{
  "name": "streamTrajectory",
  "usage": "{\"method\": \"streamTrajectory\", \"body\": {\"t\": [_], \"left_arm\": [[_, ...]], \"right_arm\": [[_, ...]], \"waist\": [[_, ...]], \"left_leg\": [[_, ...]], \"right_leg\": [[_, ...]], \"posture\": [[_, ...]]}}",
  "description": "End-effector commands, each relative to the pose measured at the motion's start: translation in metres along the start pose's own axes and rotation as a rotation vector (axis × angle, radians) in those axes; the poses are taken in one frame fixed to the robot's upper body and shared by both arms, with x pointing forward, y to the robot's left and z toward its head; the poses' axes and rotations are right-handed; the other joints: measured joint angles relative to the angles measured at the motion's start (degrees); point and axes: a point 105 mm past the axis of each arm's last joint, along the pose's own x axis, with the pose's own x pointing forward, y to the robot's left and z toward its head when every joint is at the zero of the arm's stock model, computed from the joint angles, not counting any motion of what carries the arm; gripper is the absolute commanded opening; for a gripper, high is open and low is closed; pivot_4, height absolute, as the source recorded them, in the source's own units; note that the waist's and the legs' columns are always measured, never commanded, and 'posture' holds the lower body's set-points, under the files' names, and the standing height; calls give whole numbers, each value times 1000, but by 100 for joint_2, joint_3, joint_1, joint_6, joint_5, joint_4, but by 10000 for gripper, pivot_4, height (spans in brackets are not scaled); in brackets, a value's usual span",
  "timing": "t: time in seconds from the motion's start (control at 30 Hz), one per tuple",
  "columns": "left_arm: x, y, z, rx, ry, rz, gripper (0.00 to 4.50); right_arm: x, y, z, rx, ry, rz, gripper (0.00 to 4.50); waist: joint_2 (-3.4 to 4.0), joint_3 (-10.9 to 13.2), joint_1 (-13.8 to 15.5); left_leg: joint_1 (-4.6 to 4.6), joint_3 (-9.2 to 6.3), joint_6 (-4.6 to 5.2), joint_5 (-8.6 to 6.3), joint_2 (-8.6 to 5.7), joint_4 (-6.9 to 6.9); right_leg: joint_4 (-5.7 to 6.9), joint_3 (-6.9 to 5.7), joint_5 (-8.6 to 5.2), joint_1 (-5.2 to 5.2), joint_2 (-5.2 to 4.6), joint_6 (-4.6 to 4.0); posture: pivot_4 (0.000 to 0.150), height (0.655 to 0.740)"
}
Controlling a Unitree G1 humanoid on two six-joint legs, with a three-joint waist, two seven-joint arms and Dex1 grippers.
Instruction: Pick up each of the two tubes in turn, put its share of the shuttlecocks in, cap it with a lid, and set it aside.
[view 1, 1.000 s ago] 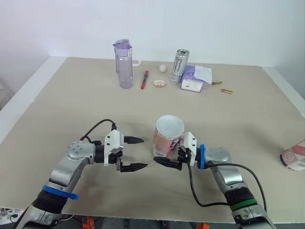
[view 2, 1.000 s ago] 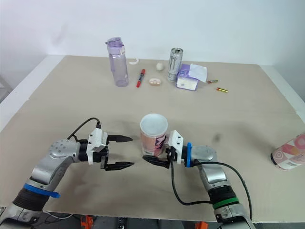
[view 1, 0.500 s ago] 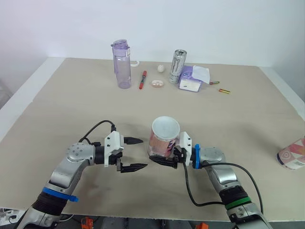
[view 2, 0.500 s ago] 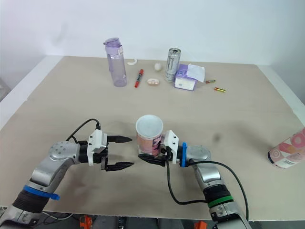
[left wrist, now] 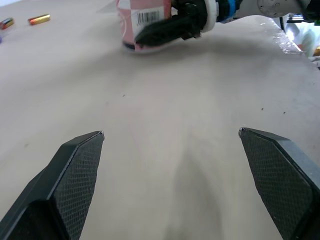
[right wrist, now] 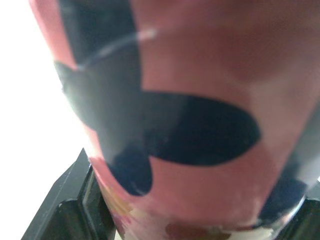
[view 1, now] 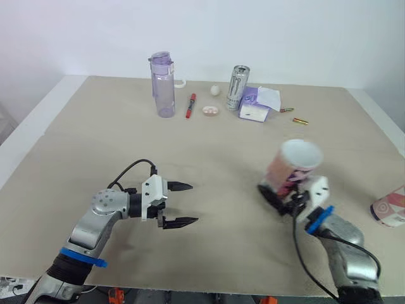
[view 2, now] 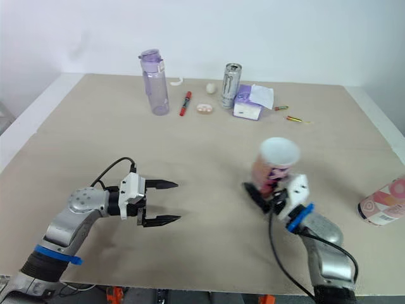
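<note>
A pink patterned tube (view 1: pixel 290 168) with a white top leans slightly at the right of the table. My right gripper (view 1: pixel 279 199) is shut on its lower part, and the tube's printed wall (right wrist: pixel 170 115) sits close between the fingers in the right wrist view. A second pink tube (view 1: pixel 390 208) stands upright at the far right edge. To the left of the table's middle, my left gripper (view 1: pixel 192 204) is open and empty, its fingers (left wrist: pixel 75 175) spread wide over bare table. The held tube (left wrist: pixel 145 22) also shows in the left wrist view.
Along the back of the tan table (view 1: pixel 114 145) stand a purple bottle (view 1: pixel 163 85) and a drink can (view 1: pixel 236 88). Beside them lie a red pen (view 1: pixel 190 106), a white ball (view 1: pixel 216 90), a purple tissue pack (view 1: pixel 256 104) and two small batteries (view 1: pixel 300 121).
My right arm has swung to the right, carrying the tube from the table's middle beside the left gripper to the right side. The left gripper has stayed open in place.
</note>
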Motion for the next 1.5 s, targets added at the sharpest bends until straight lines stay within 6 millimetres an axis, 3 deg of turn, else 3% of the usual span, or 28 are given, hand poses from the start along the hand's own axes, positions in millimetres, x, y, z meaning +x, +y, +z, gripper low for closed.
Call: {"method": "streamTrajectory", "body": {"t": [0.03,0.17,0.43,0.5,0.53,0.6,0.87,1.3,1.5], "left_arm": [[5,2,8,31,-26,3,45000],[8,0,9,32,-31,-6,45000],[10,2,11,40,-34,1,45000],[10,2,11,40,-34,2,45000],[10,2,11,40,-34,1,45000],[10,2,11,39,-33,0,45000],[12,2,10,37,-33,-3,45000],[14,3,8,35,-28,-11,45000],[14,7,5,21,-29,4,45000]], "right_arm": [[-14,-43,14,5,-58,-267,33728],[-22,-74,2,44,-36,-450,33728],[-19,-90,-19,151,0,-524,33728],[-17,-89,-20,154,11,-509,33728],[-16,-87,-20,153,16,-497,39885],[-14,-83,-22,142,32,-470,44473],[-23,-78,-24,119,71,-456,44473],[-55,-57,-18,98,133,-428,44473],[-78,-29,-20,-4,206,-264,44473]], "waist": [[1,0,-5],[6,-2,-5],[15,-5,-18],[15,-5,-18],[15,-5,-18],[15,-5,-18],[15,-6,-15],[16,-7,-5],[20,-9,1]], "left_leg": [[2,0,0,0,0,0],[14,1,1,1,3,2],[20,7,3,1,2,1],[23,7,3,1,1,1],[23,6,2,1,0,1],[23,7,3,1,-1,1],[29,1,3,1,2,-2],[30,2,3,0,6,-5],[30,2,0,-2,4,-9]], "right_leg": [[0,0,-3,0,1,9],[0,3,0,4,4,13],[0,18,-1,11,8,17],[0,22,-2,15,9,18],[0,23,-2,17,9,18],[0,27,-2,17,9,19],[0,27,-8,24,17,24],[0,27,-16,23,18,26],[-1,26,-24,22,13,28]], "posture": [[1500,7400],[1500,7400],[1500,7400],[1500,7400],[1500,7400],[1500,7400],[1500,7400],[1500,7400],[1500,7400]]}}
